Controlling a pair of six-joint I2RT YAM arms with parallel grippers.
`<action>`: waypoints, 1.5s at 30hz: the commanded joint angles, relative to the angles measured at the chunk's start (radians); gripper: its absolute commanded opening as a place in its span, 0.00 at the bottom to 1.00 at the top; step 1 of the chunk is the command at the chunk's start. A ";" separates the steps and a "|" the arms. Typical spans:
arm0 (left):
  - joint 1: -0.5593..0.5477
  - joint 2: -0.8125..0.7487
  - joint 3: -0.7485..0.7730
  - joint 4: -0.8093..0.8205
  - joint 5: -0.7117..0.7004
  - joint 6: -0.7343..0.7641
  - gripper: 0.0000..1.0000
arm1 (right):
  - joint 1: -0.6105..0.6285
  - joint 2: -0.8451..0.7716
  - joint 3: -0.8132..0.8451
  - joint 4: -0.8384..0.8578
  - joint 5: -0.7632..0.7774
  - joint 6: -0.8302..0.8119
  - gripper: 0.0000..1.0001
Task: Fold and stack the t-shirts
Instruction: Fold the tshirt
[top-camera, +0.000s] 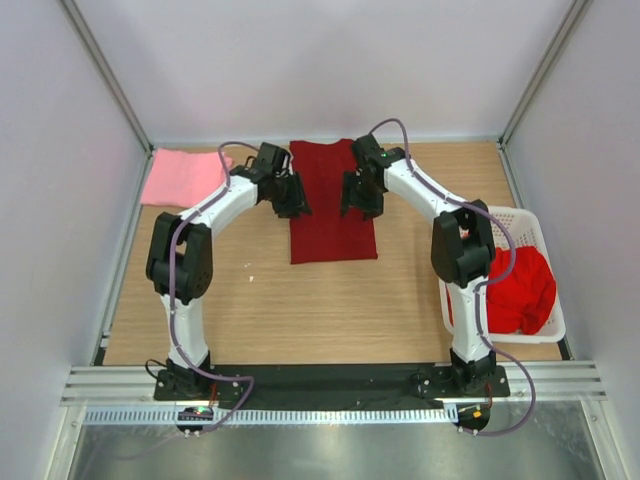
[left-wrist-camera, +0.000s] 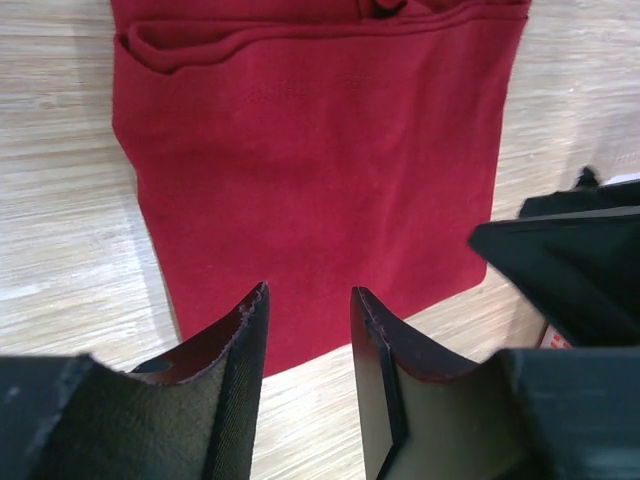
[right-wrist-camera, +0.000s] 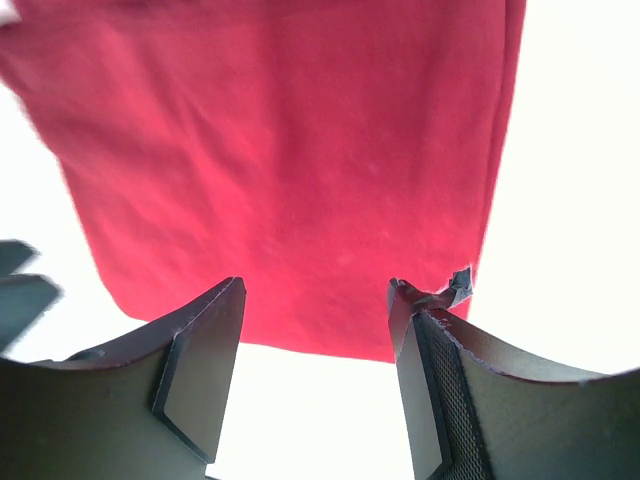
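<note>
A maroon t-shirt (top-camera: 330, 205) lies flat on the table as a long folded strip; it also shows in the left wrist view (left-wrist-camera: 320, 170) and the right wrist view (right-wrist-camera: 290, 160). My left gripper (top-camera: 293, 202) hovers at its left edge, open and empty (left-wrist-camera: 308, 300). My right gripper (top-camera: 358, 200) hovers at its right edge, open and empty (right-wrist-camera: 315, 295). A light pink shirt (top-camera: 183, 177) lies folded at the far left. A bright red shirt (top-camera: 520, 290) is bunched in the white basket (top-camera: 528, 225). No orange shirt is in view.
The white slotted basket stands at the right side of the table. Grey walls enclose the table on the left, back and right. The right arm shows at the right edge of the left wrist view (left-wrist-camera: 570, 270).
</note>
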 joint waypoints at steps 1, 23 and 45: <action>-0.036 -0.036 0.011 0.013 -0.006 0.030 0.40 | 0.011 -0.051 -0.067 0.000 -0.002 -0.039 0.66; -0.163 0.082 -0.173 -0.208 -0.317 0.032 0.40 | 0.128 -0.110 -0.440 0.089 0.069 -0.079 0.67; -0.321 -0.448 -0.362 -0.390 -0.382 -0.097 0.49 | 0.218 -0.571 -0.747 0.031 0.047 -0.100 0.71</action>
